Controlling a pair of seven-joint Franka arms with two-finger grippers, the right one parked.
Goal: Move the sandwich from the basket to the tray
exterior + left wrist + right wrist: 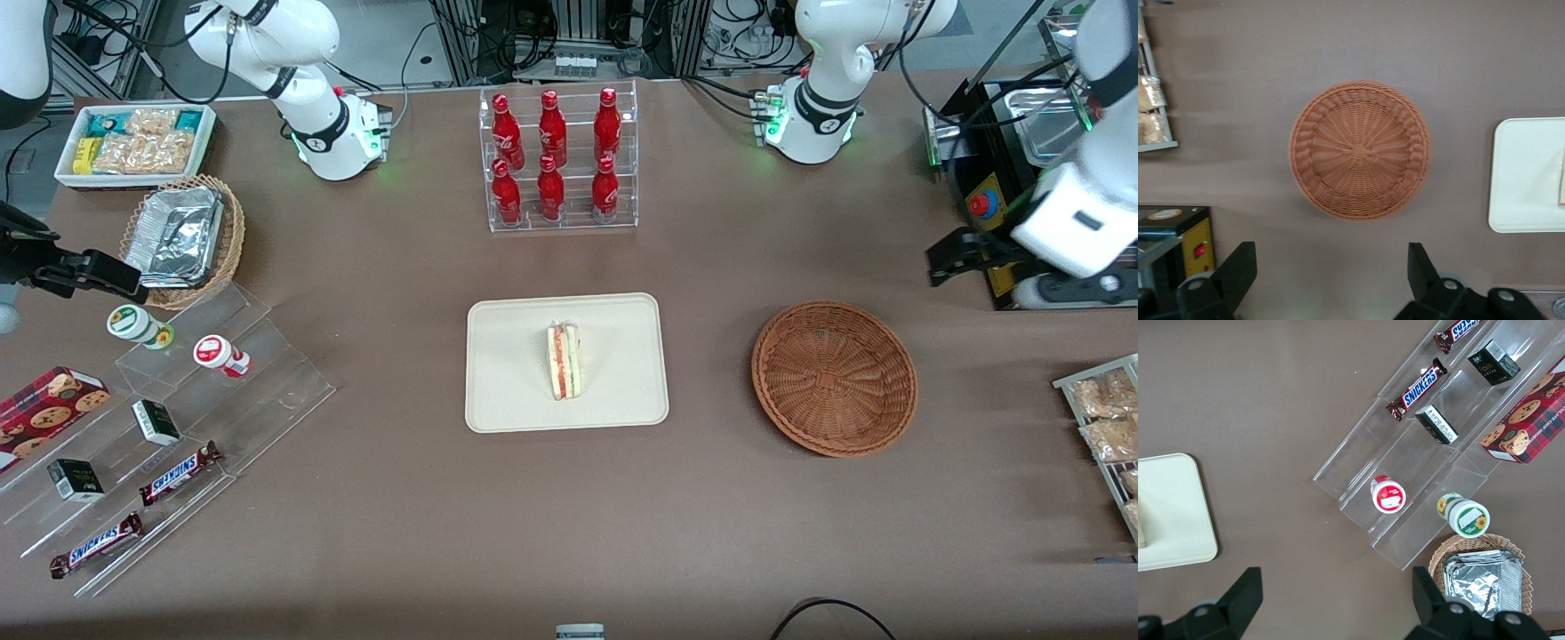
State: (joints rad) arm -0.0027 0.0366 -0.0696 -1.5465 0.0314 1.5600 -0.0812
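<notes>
Tool [1331, 273] open, high above basket [834, 377]; bare table [711, 498] around.

A clear acrylic rack [573, 222] holding six red bottles [552, 124] stands on the brown tabletop [373, 516]. Toward the parked arm's end sit a white box of packaged snacks [133, 182], a pale wicker basket [233, 233] holding crumpled foil [178, 233], clear stepped shelves [284, 382] carrying Snickers bars [178, 473], and a red cookie box [49, 404].

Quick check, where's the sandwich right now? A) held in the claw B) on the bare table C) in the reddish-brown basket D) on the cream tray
D: the sandwich lies on the tray, the basket holds nothing, and the claw is open and holds nothing, up above the table near the basket.
</notes>
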